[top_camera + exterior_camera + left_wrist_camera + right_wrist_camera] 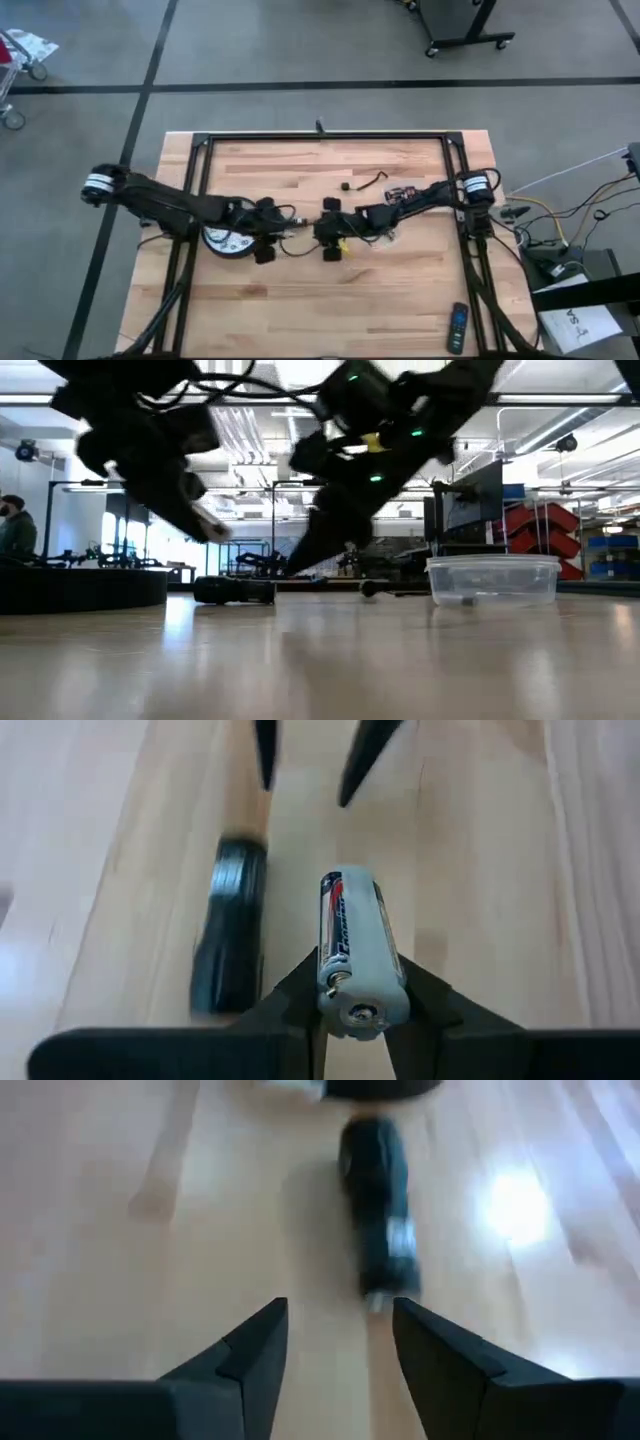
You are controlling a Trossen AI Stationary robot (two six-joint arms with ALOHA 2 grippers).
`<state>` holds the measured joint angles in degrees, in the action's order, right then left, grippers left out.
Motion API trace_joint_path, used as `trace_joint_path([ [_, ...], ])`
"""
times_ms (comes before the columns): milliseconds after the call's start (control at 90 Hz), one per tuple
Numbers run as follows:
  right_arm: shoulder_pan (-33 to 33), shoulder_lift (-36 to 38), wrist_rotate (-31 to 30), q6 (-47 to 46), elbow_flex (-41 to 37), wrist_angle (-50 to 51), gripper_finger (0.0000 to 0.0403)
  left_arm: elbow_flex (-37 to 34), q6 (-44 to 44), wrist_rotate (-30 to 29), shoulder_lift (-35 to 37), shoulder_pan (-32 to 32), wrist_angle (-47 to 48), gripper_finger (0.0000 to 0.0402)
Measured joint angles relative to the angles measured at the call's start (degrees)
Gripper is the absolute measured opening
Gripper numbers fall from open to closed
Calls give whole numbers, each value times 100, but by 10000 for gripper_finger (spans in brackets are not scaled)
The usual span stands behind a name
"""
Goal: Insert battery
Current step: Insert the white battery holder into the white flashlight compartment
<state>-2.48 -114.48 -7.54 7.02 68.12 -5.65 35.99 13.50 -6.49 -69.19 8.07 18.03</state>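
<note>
Battery held over the wooden table (330, 300)
Left gripper (362, 1020) clamps a grey cylindrical battery (358, 958); right gripper (338, 1340) spread above a black device (378, 1210).

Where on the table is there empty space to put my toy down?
The near half of the table is bare wood, bordered only by the remote at its right corner. The far strip behind the arms is mostly free too. The middle is crowded: the left gripper holding the battery, the right gripper, the white dish and small parts.
</note>
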Motion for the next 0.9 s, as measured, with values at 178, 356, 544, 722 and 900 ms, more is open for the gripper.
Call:
trace_joint_path([
  [178,198,-453,317,271,675,152,179,-337,324,-7,550,26,189,58],
  [356,306,-955,340,483,1355,438,175,-544,434,-54,738,27,194,58],
  [544,340,-1392,160,213,1914,1050,160,-556,459,-52,719,27,183,58],
  [722,204,-1292,-1039,-1970,1971,1842,124,-598,484,-52,720,27,246,58],
  [900,-18,-1015,-282,-3603,1967,2548,104,-713,503,-56,710,27,108,58],
])
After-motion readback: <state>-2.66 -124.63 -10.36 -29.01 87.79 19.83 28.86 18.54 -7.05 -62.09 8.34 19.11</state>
